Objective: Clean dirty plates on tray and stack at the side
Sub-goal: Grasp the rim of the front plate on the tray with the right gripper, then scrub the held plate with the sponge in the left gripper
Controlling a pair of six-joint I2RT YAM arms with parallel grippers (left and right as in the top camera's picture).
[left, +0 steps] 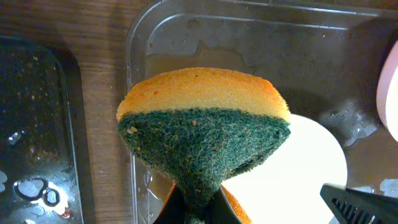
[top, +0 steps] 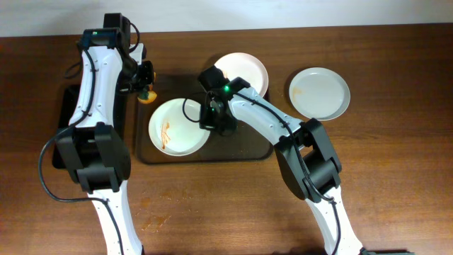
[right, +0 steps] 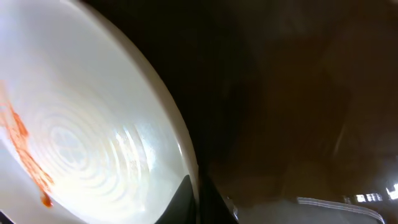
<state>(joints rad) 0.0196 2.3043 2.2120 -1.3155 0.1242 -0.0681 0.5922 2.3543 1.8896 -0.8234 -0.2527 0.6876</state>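
A dirty white plate with orange smears lies on the dark tray. My right gripper is shut on its right rim; the right wrist view shows the rim pinched between the fingers and the orange streak on the plate. A second white plate sits at the tray's back edge. Another white plate lies on the table to the right of the tray. My left gripper is shut on a yellow and green sponge, held over the tray's left back corner.
A black bin with wet spots sits left of the tray, also seen in the left wrist view. The wooden table extends around the tray.
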